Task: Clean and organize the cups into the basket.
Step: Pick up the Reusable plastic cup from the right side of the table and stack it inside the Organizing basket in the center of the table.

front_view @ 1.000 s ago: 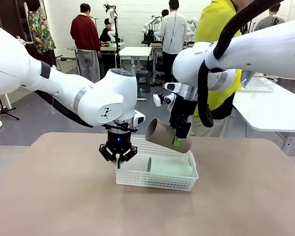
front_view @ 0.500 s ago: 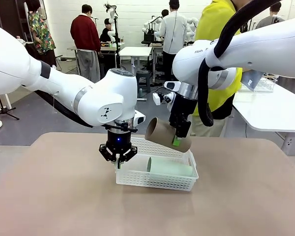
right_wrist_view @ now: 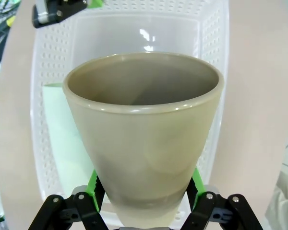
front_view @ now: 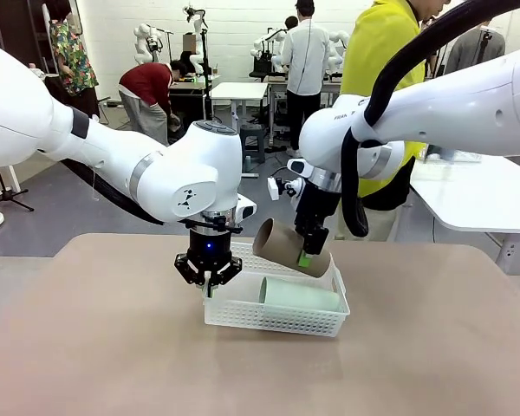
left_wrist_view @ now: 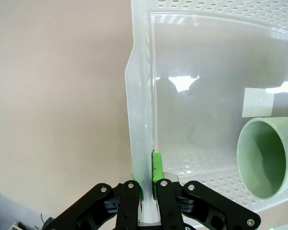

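- The table [front_view: 433, 347] is a plain beige surface; a person in a yellow top [front_view: 377, 52] stands at its far side
- The left arm [front_view: 169, 178] comes in from the left and points straight down at the basket's left end; the right arm [front_view: 442, 108] reaches in from the right and ends above the basket
- The basket [front_view: 277, 316] is white with perforated sides and sits near the middle of the table; its long side faces the front camera
- The green cup [front_view: 299, 296] lies on its side inside the basket; its open mouth points toward the left end, as the left wrist view shows [left_wrist_view: 261, 158]
- The tan cup [front_view: 282, 245] hangs tilted in the air above the basket's far rim; its mouth points left and slightly up
- The right gripper [front_view: 305, 256] clamps the tan cup near its base; one green pad [right_wrist_view: 194, 182] presses on each side
- The left gripper [front_view: 209, 282] is pinched narrow on the basket's left end wall [left_wrist_view: 141, 96]; one finger is inside, one outside
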Motion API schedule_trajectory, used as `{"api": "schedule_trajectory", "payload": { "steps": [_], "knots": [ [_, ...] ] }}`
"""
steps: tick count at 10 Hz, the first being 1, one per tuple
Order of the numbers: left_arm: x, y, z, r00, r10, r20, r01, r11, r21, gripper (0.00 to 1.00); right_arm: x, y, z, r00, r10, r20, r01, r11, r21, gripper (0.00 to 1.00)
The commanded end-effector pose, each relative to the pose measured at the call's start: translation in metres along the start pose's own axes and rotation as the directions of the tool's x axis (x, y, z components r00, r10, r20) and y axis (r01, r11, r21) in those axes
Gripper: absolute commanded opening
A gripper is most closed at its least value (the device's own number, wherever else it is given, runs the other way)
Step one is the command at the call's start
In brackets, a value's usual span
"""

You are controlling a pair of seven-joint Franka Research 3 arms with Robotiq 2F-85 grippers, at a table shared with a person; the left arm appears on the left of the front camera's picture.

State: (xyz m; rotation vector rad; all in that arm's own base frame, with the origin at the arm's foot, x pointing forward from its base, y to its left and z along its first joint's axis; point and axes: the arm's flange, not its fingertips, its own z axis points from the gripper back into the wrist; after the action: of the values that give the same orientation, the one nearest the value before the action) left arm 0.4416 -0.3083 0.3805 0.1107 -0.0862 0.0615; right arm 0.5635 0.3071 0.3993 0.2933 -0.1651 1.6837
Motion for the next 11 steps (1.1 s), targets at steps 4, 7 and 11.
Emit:
{"api": "schedule_trajectory", "payload": {
  "steps": [4, 7, 11],
  "knots": [
    [0.000, 0.001, 0.000, 1.000, 0.001, 0.001, -0.001, 1.000, 0.001, 0.00, -0.018, -0.003, -0.025, 0.998, -0.069, 0.001, 0.069, 0.998, -0.001, 0.81],
    [0.000, 0.001, 0.000, 1.000, 0.001, 0.001, -0.001, 1.000, 0.001, 0.00, -0.020, -0.005, -0.030, 0.998, -0.057, 0.012, 0.057, 0.998, 0.017, 1.00],
    [0.000, 0.001, 0.000, 1.000, 0.001, 0.001, -0.001, 1.000, 0.001, 0.00, -0.016, 0.005, -0.010, 0.998, -0.033, 0.055, 0.033, 0.999, -0.004, 1.00]
  ]
}}
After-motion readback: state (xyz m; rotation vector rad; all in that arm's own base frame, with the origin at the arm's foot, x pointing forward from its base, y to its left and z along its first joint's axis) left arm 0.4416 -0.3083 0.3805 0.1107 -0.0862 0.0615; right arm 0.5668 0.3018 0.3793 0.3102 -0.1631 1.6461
